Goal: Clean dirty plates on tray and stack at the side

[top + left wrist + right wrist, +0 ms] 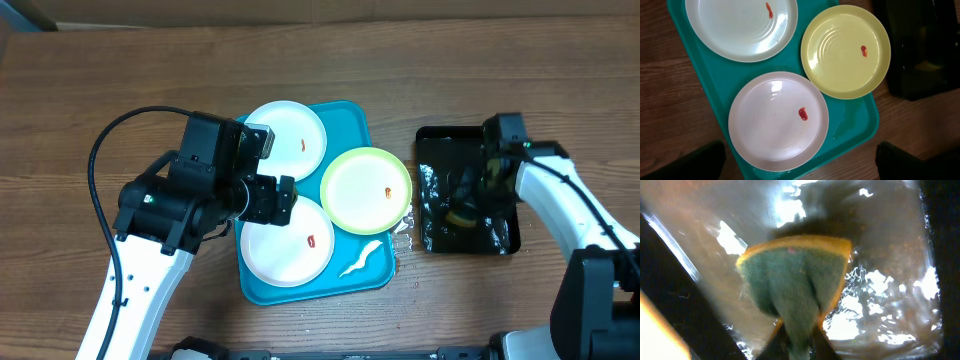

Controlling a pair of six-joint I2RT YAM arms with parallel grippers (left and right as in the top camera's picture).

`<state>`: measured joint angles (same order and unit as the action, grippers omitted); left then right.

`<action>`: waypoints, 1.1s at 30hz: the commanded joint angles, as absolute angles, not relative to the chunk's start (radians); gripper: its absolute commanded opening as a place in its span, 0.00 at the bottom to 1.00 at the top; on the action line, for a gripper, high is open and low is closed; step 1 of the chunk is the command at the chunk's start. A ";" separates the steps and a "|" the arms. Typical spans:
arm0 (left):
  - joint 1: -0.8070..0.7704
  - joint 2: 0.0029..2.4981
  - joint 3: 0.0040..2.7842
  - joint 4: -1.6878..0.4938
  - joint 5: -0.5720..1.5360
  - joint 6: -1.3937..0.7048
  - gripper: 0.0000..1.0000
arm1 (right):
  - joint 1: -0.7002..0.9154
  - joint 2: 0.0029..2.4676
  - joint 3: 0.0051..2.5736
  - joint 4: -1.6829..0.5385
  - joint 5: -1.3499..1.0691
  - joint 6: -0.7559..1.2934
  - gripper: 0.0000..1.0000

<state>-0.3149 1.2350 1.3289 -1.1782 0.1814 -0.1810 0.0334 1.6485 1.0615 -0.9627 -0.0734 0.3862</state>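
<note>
Over the turquoise tray, seen from overhead, the left gripper hangs between the far white plate and the near white plate, left of the yellow-green plate; the right gripper reaches into the black tray. From the left wrist, its fingers stand wide apart, empty, above the near white plate. From the right wrist, that gripper is pinched on a green-and-yellow sponge.

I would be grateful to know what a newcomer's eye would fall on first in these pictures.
The turquoise tray in the middle of the overhead view stands out, carrying a far white plate, a near white plate and a yellow-green plate, each smeared red; the yellow-green one overhangs the tray's right edge. To the right, the right pincer squeezes a green-and-yellow sponge inside a wet, glistening black tray.
</note>
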 commanded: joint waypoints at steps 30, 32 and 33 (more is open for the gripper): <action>-0.320 1.223 1.213 -1.202 -0.022 -0.341 1.00 | 0.083 1.625 1.045 -0.907 -0.080 0.438 0.53; -0.320 1.223 1.213 -1.198 -0.022 -0.340 1.00 | 0.083 1.629 1.045 -0.906 -0.079 0.438 0.59; -0.320 1.223 1.213 -1.197 -0.022 -0.341 1.00 | 0.083 1.633 1.043 -0.903 -0.079 0.438 0.58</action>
<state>-0.3145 1.2343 1.2201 -1.2041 0.0010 -0.3126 0.0795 1.6363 1.0271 -0.9020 -0.0750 0.4381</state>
